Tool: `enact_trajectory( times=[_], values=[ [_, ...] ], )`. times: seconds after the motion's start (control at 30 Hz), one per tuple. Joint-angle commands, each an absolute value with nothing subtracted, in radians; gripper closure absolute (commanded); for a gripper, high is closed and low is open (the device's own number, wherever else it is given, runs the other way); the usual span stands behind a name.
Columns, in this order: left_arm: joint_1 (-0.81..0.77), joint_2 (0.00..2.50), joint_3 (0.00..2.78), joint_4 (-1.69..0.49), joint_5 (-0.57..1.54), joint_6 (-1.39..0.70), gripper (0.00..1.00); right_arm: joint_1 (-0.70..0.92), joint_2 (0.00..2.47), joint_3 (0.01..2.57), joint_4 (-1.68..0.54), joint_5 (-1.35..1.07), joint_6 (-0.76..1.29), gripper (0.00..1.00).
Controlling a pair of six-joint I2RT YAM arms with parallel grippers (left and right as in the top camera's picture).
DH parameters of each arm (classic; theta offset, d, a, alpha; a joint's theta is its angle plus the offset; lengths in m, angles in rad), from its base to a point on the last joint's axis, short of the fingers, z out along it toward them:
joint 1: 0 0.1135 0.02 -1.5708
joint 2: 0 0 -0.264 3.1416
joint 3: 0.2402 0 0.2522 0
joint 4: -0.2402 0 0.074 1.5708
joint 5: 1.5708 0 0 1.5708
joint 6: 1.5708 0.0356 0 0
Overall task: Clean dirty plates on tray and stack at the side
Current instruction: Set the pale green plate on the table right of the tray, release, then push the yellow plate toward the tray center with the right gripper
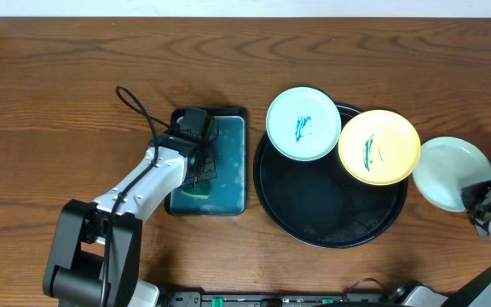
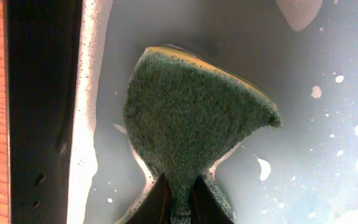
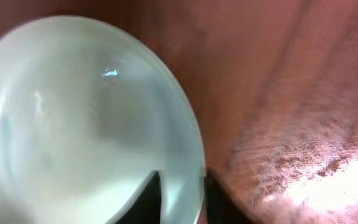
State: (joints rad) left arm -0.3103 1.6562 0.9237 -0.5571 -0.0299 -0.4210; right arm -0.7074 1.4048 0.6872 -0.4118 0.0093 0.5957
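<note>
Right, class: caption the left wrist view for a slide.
Left claw pinches a green sponge in the soapy teal tray.

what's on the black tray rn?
Two scribbled plates rest on its far edge, both overhanging the rim: the mint plate at far left and the yellow plate at far right. The rest of the black tray looks bare. The rim under the plates is covered.

Overhead straight down; wrists close: left on sponge [image 2: 191,118], right on plate [image 3: 73,124].
</note>
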Motion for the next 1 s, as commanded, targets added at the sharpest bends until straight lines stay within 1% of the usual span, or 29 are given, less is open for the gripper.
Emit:
enact_trajectory(
  times=[0.0, 0.1, 0.17, 0.3, 0.4, 0.47, 0.57, 0.67, 0.77, 0.87, 0.97],
  values=[
    [-0.306, 1.661, 0.899, -0.567, -0.034, -0.416, 0.92, -0.687, 1.408, 0.709, -0.399, -0.001, 0.587, 0.68],
    [-0.306, 1.661, 0.899, -0.566, -0.034, -0.416, 0.92, -0.670, 1.408, 0.709, -0.384, -0.035, 0.580, 0.66],
    [-0.306, 1.661, 0.899, -0.566, -0.034, -0.416, 0.92, -0.649, 1.408, 0.709, -0.346, -0.099, 0.520, 0.64],
    [-0.306, 1.661, 0.899, -0.566, -0.034, -0.416, 0.92, -0.569, 1.409, 0.709, -0.250, -0.221, 0.399, 0.58],
    [-0.306, 1.661, 0.899, -0.566, -0.034, -0.416, 0.92, -0.490, 1.409, 0.709, -0.195, -0.240, 0.324, 0.57],
    [-0.306, 1.661, 0.899, -0.566, -0.034, -0.416, 0.92, -0.441, 1.409, 0.709, -0.167, -0.228, 0.287, 0.57],
    [-0.306, 1.661, 0.899, -0.566, -0.034, -0.416, 0.92, -0.376, 1.412, 0.709, -0.143, -0.149, 0.282, 0.56],
    [-0.306, 1.661, 0.899, -0.567, -0.034, -0.416, 0.92, -0.334, 1.422, 0.709, -0.138, -0.063, 0.282, 0.56],
    [-0.306, 1.661, 0.899, -0.566, -0.034, -0.416, 0.92, -0.309, 1.446, 0.709, -0.126, -0.048, 0.282, 0.56],
    [-0.306, 1.661, 0.899, -0.566, -0.034, -0.416, 0.92, -0.292, 1.479, 0.709, -0.118, -0.057, 0.282, 0.57],
    [-0.306, 1.661, 0.899, -0.567, -0.034, -0.416, 0.92, -0.286, 1.515, 0.709, -0.116, -0.057, 0.281, 0.63]
  ],
)
